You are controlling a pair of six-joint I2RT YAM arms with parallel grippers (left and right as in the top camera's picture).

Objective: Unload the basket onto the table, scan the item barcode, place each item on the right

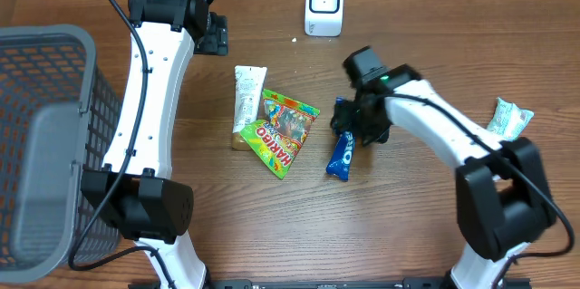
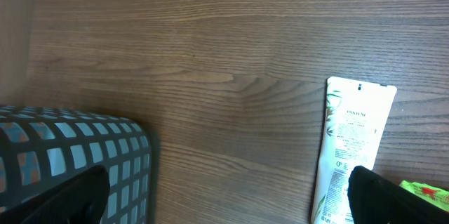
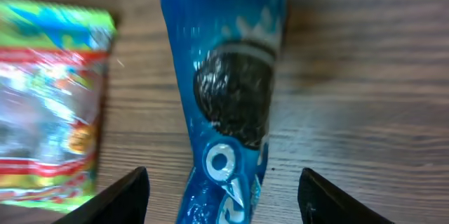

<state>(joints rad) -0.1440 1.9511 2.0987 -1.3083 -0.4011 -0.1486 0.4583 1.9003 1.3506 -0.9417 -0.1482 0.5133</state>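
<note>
The fingers (image 3: 123,196) of the right gripper (image 3: 223,197) stand apart, one on each side of the blue Oreo pack (image 3: 231,90) lying on the table (image 1: 399,235), so the grasp seems in hand; next they must close squarely on it, while the left gripper (image 2: 228,196) hangs wide open, empty.

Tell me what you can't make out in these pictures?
Blue plastic cookie packet: its barcode shows in no view, and the right wrist view is blurred.
Packet's upper half, overhead: mostly covered by the right gripper.
White plastic tube, left wrist: bottom cut off by the frame edge; print too small.
</note>
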